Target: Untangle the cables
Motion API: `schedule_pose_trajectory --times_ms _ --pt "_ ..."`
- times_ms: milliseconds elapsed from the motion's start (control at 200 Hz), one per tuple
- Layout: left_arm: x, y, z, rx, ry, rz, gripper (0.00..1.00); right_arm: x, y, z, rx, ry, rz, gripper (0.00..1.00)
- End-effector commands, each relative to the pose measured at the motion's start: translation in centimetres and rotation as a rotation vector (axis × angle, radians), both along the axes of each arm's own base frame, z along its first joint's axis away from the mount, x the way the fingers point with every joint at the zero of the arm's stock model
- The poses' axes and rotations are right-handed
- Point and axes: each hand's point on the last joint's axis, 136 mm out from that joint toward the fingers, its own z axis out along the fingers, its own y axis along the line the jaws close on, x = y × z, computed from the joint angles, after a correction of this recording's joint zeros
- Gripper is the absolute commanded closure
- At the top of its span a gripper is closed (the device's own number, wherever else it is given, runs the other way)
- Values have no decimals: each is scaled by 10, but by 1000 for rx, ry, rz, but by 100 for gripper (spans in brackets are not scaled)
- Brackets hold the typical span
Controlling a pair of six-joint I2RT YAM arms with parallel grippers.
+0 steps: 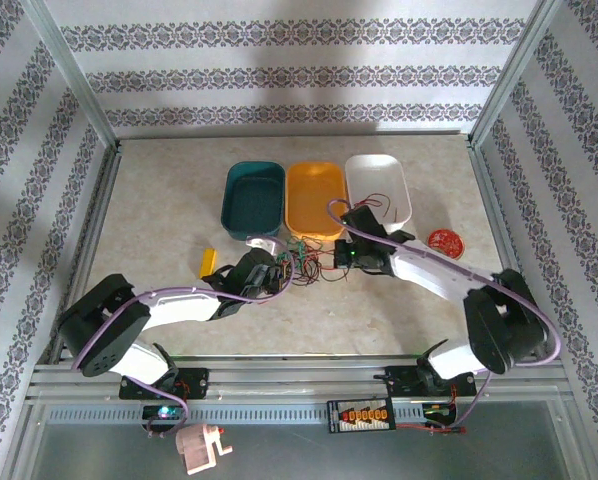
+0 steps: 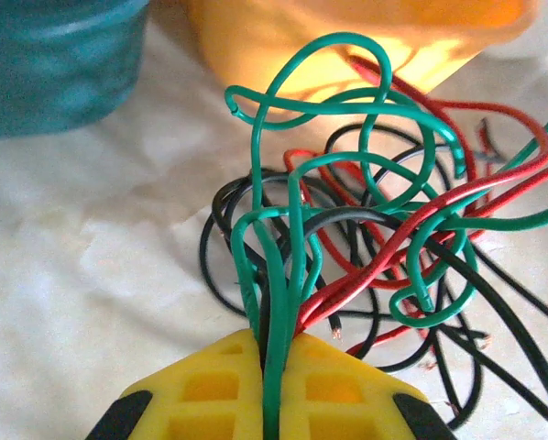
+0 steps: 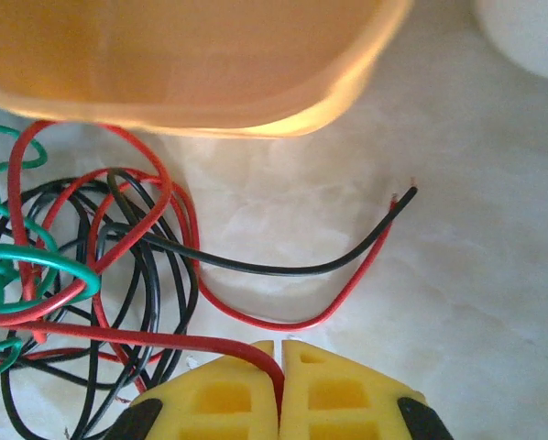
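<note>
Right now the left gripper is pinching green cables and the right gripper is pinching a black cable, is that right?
Not quite. The right gripper is shut on a red cable, not a black one; the right wrist view shows it running in between the jaws. The left gripper does pinch green cables.

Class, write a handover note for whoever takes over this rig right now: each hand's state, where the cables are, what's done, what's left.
Left hand: shut on green strands.
Right hand: shut on a red strand.
Cables: one red, green and black tangle on the table between the hands, on the near side of the orange bin.
Done: both grips set; some red cable already separated, in the white bin.
Left: probably draw the hands apart and free each strand.
</note>
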Motion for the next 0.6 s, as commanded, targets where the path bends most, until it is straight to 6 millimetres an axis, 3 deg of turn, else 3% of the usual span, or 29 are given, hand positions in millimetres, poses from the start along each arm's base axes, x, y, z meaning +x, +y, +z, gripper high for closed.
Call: schedule_pose_trajectory --times_ms 0,85,200,330,520,595 --pt "-8 43 -28 132 70 116 97 11 -69 7 -83 -56 -295 100" --pt "-9 42 -27 120 64 111 85 14 -77 16 -33 -80 -332 100" --pt "-10 33 -24 103 60 56 68 16 -58 29 9 -104 -220 100" --pt "-11 23 -21 83 59 9 65 11 -35 31 -12 -109 -93 100" --pt "-12 22 -20 73 61 5 65 11 -51 38 -31 -144 -163 100" --pt "-14 14 -15 48 54 -41 53 12 -52 43 -24 -161 -160 100"
